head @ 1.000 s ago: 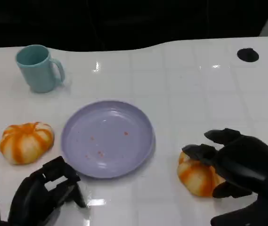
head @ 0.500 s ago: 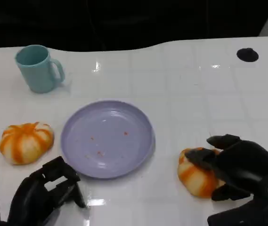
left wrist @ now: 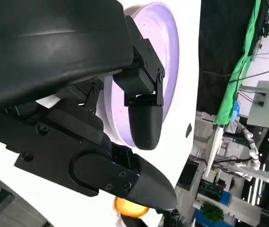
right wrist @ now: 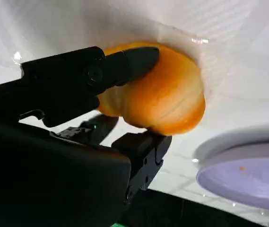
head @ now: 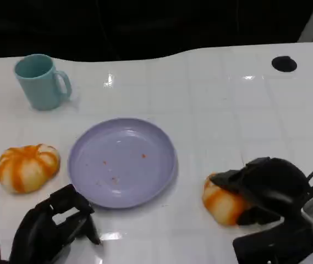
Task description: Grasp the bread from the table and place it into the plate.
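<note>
Currently the fingers (right wrist: 134, 61) of the right hand (head: 269, 187) clamp the bread (head: 219, 202), which sits on the table (head: 228, 110) at the plate's (head: 122, 162) 4 o'clock. Confirm a firm hold before lifting, then clear the rim. The left hand (head: 51, 223) rests with fingers closed, holding nothing. Compared with a second ago, the right hand has closed lower over the bread.

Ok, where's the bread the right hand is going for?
In the head view the bread lies on the table at lower right, just right of the purple plate, with the right hand closed around it.
</note>
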You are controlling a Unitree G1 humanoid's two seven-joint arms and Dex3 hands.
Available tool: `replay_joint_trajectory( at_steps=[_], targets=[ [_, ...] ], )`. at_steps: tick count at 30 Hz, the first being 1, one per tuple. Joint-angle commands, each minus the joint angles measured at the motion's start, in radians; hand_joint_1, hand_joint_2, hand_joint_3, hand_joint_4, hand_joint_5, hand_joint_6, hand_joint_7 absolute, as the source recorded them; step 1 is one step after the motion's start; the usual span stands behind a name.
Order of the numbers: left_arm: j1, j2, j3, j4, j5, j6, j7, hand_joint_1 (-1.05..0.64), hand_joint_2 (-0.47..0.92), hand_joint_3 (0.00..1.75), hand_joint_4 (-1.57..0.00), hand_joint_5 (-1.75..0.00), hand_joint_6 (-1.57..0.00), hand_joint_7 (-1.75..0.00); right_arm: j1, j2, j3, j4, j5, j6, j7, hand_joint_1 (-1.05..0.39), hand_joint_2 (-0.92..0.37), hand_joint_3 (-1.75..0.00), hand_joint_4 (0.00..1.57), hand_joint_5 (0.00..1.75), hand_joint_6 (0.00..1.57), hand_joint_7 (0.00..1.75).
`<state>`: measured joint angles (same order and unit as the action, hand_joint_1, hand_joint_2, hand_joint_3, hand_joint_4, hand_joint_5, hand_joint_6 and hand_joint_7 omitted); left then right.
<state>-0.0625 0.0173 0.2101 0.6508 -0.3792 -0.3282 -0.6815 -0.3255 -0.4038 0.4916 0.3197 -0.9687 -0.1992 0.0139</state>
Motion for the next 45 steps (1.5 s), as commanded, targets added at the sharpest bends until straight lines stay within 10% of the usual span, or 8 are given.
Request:
replay_joint_trajectory(
  at_steps=[1,6,9,13,22,45],
  targets=[
    [0.013,0.008,0.004,-0.011,-0.001,0.004,0.009,-1.04,0.78,0.00,-0.76,-1.69,-0.73,-1.35,-0.029,0.016,0.026,0.122,0.002,-0.011,-0.083,-0.30,-0.92,-0.18,0.81,1.35,1.17,0.12],
    [0.017,0.008,0.003,-0.019,0.000,0.006,0.009,-1.04,0.78,0.00,-0.76,-1.70,-0.72,-1.36,-0.054,0.019,0.042,0.174,0.012,-0.043,-0.154,-0.25,-0.92,-0.32,0.85,1.64,1.26,0.20],
    [0.018,0.008,0.002,-0.020,0.003,0.004,0.011,-1.04,0.78,0.00,-0.76,-1.70,-0.72,-1.37,-0.062,0.023,0.047,0.196,0.017,-0.053,-0.201,-0.23,-0.92,-0.34,0.85,1.73,1.01,0.80],
    [0.019,0.008,0.002,-0.021,0.002,0.008,0.012,-1.05,0.78,0.00,-0.75,-1.70,-0.71,-1.39,-0.070,0.030,0.049,0.219,0.020,-0.066,-0.274,-0.22,-0.87,-0.39,0.86,1.75,0.90,1.14],
    [0.018,0.009,0.002,-0.023,0.006,0.015,0.024,-1.05,0.77,0.00,-0.76,-1.70,-0.70,-1.40,-0.088,0.073,0.035,0.330,0.055,-0.185,-0.557,-0.14,-0.42,-1.00,0.89,1.75,0.72,1.65],
    [0.011,0.014,0.004,-0.005,0.006,0.005,0.012,-1.04,0.78,0.00,-0.76,-1.68,-0.72,-1.37,-0.149,0.241,-0.043,0.430,0.284,-0.449,-0.652,-0.07,-0.12,-1.55,1.05,1.75,0.81,1.72]
  ],
)
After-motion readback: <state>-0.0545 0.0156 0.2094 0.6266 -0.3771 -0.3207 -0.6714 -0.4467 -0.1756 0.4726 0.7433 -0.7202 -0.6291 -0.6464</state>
